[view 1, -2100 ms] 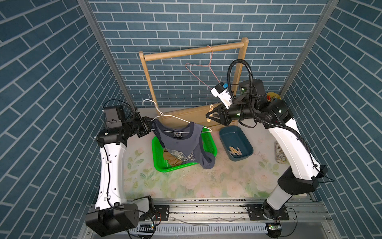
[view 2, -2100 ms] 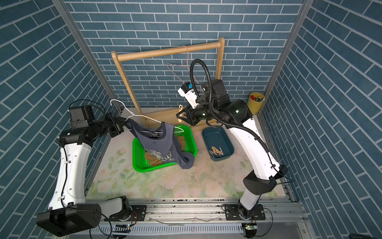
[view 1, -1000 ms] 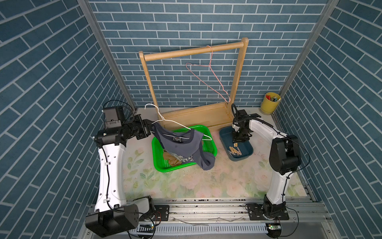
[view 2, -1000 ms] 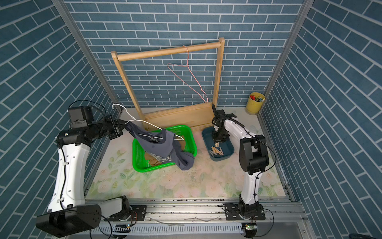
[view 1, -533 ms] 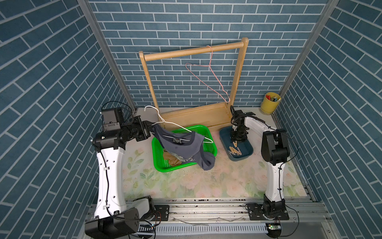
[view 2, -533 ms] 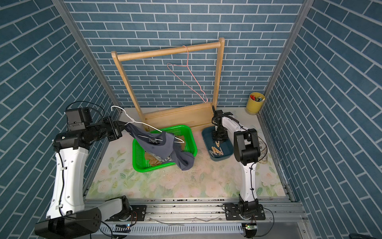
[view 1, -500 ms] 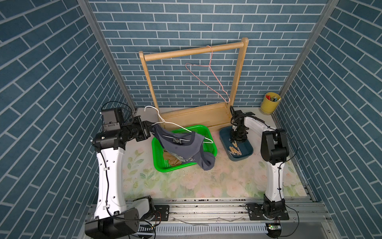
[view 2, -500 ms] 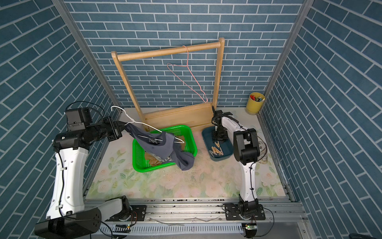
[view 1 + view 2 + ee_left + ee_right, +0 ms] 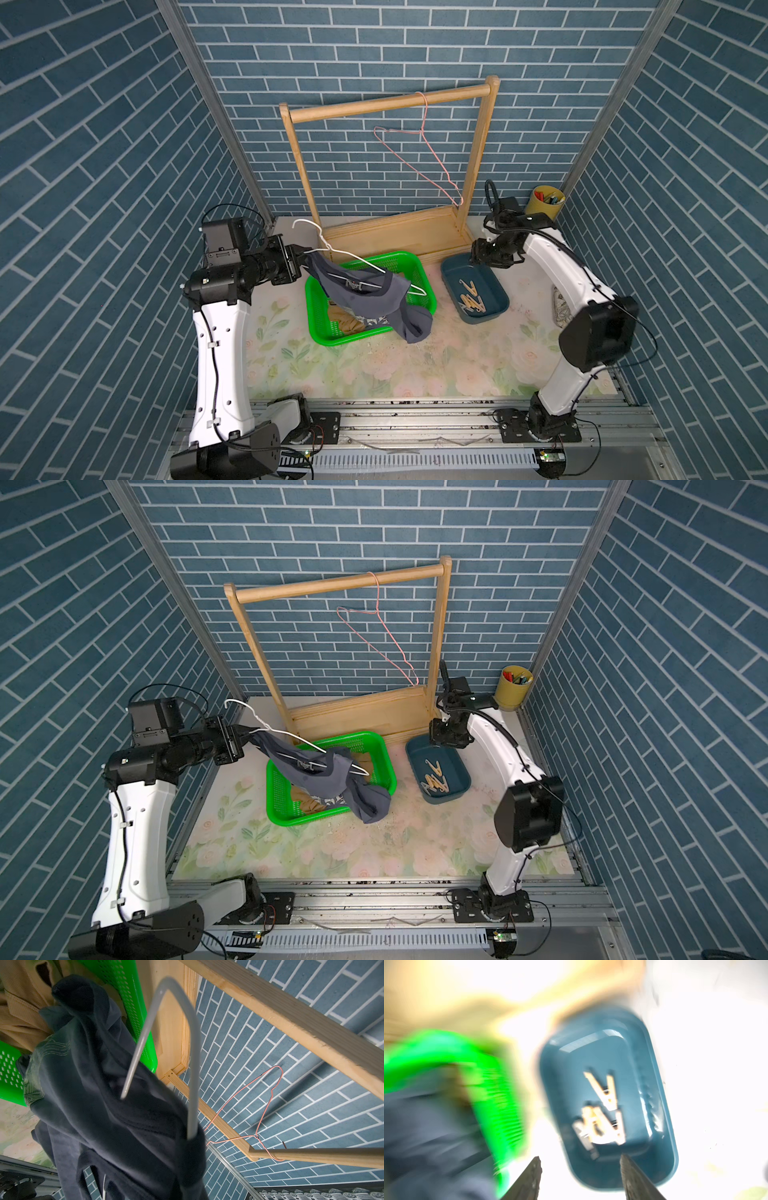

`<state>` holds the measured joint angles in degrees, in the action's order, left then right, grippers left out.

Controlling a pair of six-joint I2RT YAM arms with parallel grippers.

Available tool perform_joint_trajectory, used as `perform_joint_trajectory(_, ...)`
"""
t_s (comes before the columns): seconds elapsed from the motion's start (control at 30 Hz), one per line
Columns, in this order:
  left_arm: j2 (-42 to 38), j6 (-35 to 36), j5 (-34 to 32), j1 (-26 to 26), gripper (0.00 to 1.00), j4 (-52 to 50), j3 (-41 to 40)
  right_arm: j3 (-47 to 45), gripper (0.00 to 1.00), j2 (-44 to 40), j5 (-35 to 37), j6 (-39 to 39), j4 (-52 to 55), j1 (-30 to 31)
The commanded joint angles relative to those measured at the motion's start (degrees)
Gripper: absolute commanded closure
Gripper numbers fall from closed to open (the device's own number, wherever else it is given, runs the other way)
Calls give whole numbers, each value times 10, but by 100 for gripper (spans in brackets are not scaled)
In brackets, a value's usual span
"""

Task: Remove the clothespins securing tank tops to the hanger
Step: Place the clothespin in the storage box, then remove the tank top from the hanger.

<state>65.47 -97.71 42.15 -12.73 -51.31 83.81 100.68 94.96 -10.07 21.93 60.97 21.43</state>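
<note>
Clothespins (image 9: 471, 300), a small pale wooden heap with one lying a little apart, sit inside the blue tray (image 9: 451, 270) on the floral worktop (image 9: 374, 365). My right fingers (image 9: 482, 261) hover over the tray's far end, spread apart and holding nothing. Just beside the tray, a green basket (image 9: 318, 320) holds a crumpled tan top (image 9: 347, 326). A dark top (image 9: 365, 295) hangs on a white hanger (image 9: 353, 262) above the basket, its lower folds spilling over the rim. My left fingers (image 9: 300, 250) are closed on the hanger's end, where the dark cloth wraps it. A yellow cup (image 9: 544, 208) in the far corner holds coloured pens (image 9: 547, 196).
</note>
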Motion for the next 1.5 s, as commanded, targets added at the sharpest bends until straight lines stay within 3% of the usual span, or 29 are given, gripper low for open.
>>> perform_joint_trajectory(0.0, -9, -5, -16, -4, 100, 54, -5, 53, 38, -51, -60, 63, 44, 86)
perform_joint_trajectory(0.13, 11, -31, -30, -12, 100, 110, 29, 103, 38, -42, -87, 133, 11, 167)
perform_joint_trajectory(0.27, 49, -22, -71, -36, 100, 106, 133, 165, 38, -1, -68, 143, -7, 219)
perform_joint_trajectory(0.4, 106, -15, -77, -53, 100, 109, 238, 237, 38, 32, -32, 132, -6, 238)
perform_joint_trajectory(0.53, 147, 40, -60, -55, 100, 58, 300, 304, 37, 46, -24, 130, -7, 239)
perform_joint_trajectory(0.67, 118, 63, -64, -55, 100, 55, 236, 378, 37, 67, -18, 133, 19, 250)
perform_joint_trajectory(0.87, 37, 68, -82, -53, 100, 99, 99, 425, 37, 109, -81, 135, 20, 273)
perform_joint_trajectory(1.03, 8, 74, -73, -49, 100, 115, 45, 444, 37, 149, -100, 138, 30, 299)
perform_joint_trajectory(1.27, 0, 123, -58, -48, 100, 102, 56, 439, 37, 208, -148, 125, 53, 319)
perform_joint_trajectory(1.47, 31, 187, -43, -48, 100, 94, 96, 375, 37, 202, -156, 96, 67, 326)
